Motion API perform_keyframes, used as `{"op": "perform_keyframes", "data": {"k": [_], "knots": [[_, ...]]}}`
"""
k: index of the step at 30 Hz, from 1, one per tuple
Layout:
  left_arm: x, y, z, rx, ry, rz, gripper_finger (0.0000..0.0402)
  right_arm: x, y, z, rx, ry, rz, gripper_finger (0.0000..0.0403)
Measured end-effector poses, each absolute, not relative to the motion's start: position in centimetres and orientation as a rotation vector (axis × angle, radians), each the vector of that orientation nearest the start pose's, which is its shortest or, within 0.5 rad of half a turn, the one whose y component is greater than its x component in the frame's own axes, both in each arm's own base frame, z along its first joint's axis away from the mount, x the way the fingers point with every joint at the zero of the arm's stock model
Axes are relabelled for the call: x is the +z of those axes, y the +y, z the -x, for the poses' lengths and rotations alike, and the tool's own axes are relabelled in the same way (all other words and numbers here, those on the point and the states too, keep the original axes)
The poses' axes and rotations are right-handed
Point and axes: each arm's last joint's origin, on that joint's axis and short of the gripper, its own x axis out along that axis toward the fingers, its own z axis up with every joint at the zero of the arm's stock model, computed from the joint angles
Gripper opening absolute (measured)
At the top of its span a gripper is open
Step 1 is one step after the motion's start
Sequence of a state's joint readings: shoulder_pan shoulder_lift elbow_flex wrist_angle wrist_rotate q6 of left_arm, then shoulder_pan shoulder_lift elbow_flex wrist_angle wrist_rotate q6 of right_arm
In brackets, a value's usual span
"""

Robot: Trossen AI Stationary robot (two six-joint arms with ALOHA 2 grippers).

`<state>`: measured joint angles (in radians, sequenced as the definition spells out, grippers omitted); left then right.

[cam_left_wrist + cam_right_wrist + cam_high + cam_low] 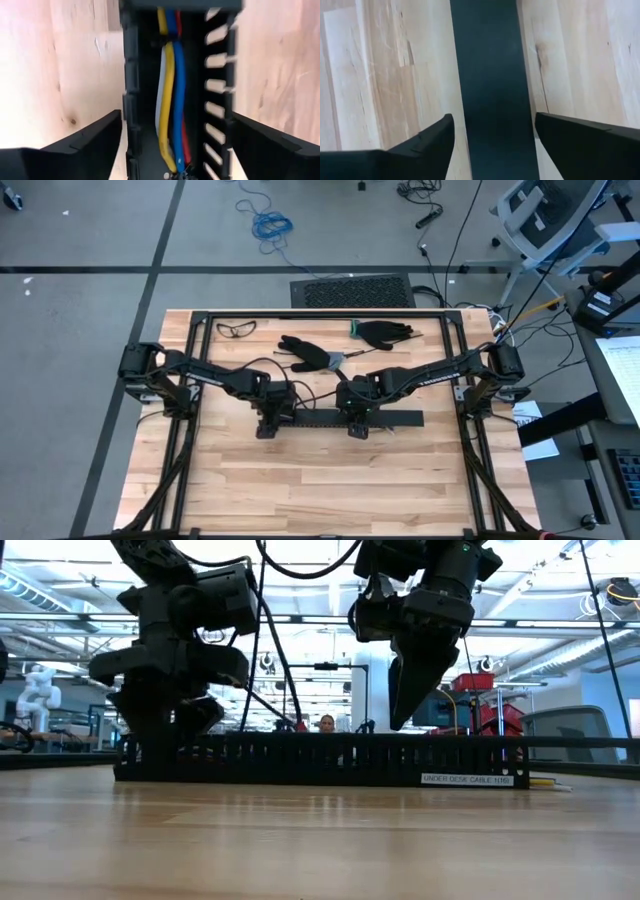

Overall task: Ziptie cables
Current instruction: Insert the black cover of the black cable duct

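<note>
Wooden table planks (320, 840) fill the foreground of the low view, and on them lies a long black slotted cable tray (320, 760) with a white label near one end. Inside this tray lie the cables (170, 100): a bundle of yellow, blue, grey-white and red wires running side by side along the channel, seen best from the left wrist camera. From that camera the left gripper (175, 145) has its fingers spread wide, one on each side of the tray's walls, gripping nothing. From its own wrist camera the right gripper (495, 137) stands wide too, straddling a closed black stretch of the tray where no wires show. From above, both arms meet over the tray at mid-table, the left gripper (270, 425) near its left end, the right gripper (357, 427) near its middle. Two black gloves (345, 343) and safety glasses (236, 329) lie farther back. Beyond the table, a bright workshop hall with a person (326, 723) far off.
</note>
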<state>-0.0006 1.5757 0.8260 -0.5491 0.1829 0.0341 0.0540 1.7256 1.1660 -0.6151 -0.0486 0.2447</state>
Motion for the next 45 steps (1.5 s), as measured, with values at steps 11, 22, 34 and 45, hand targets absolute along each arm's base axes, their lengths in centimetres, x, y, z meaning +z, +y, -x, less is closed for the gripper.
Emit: {"op": "perform_keyframes", "data": {"k": [11,22,34,45], "knots": [[16.1,-0.4,-25.1,-0.16,1.539,0.054,0.0366,19.6,2.0,-33.6,-0.038,1.19,-0.187,0.0274],[15.5,-0.3,-25.5,-0.14,1.456,0.041,0.0366,19.6,2.0,-33.6,-0.04,1.189,-0.191,0.0274],[13.4,-0.3,-24.3,-0.095,1.452,0.083,0.0366,19.6,2.0,-33.5,-0.04,1.2,-0.189,0.0274],[13.0,-0.3,-23.7,-0.089,1.452,0.088,0.0366,19.5,2.0,-33.3,-0.045,1.227,-0.192,0.0274]]}}
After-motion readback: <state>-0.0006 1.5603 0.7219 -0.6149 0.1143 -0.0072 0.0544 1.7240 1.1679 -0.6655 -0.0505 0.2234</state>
